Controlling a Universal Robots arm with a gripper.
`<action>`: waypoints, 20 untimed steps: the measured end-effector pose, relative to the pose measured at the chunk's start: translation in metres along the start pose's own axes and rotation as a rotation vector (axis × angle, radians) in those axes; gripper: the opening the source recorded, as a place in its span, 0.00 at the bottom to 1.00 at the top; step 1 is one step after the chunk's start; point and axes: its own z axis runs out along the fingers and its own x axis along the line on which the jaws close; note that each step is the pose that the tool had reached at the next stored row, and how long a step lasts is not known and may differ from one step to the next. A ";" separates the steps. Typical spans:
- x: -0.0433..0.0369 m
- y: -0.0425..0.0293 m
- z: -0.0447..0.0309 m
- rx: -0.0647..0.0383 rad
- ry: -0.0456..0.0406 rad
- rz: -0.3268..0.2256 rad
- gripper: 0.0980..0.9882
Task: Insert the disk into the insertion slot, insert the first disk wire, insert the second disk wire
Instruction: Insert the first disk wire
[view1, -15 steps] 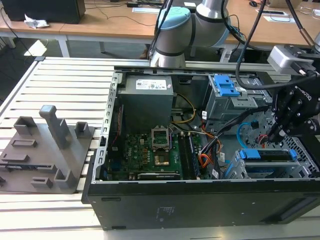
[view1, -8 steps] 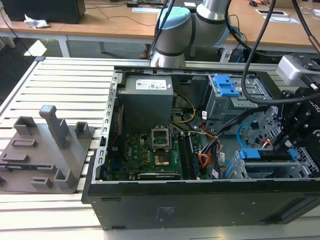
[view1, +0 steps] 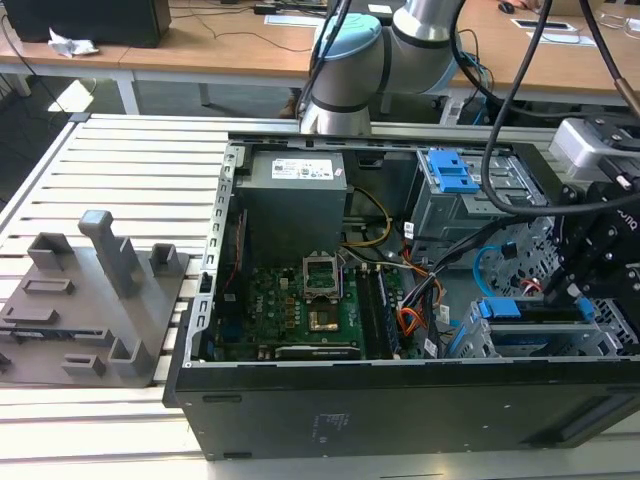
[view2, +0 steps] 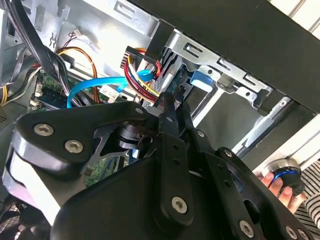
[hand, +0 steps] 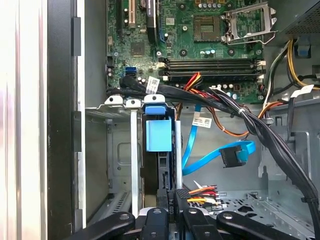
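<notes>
Disk (hand: 157, 135) is seated edge-on in the low grey drive cage (hand: 133, 150), with the bright blue carrier tab facing out. My gripper (hand: 172, 197) looks pinched on the black power connector (hand: 184, 196). I'd square it to the disk's port, push straight and gently, and steer clear of the loose blue SATA cable (hand: 235, 154).

Blue-framed disk (hand: 157, 134), red-yellow wire (hand: 202, 191)
</notes>
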 end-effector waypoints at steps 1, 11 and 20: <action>0.0000 -0.0002 0.0008 0.000 -0.0002 0.000 0.09; 0.0002 -0.0027 0.0087 -0.004 -0.0017 0.000 0.10; 0.0010 -0.0005 -0.0292 -0.003 -0.0006 0.000 0.16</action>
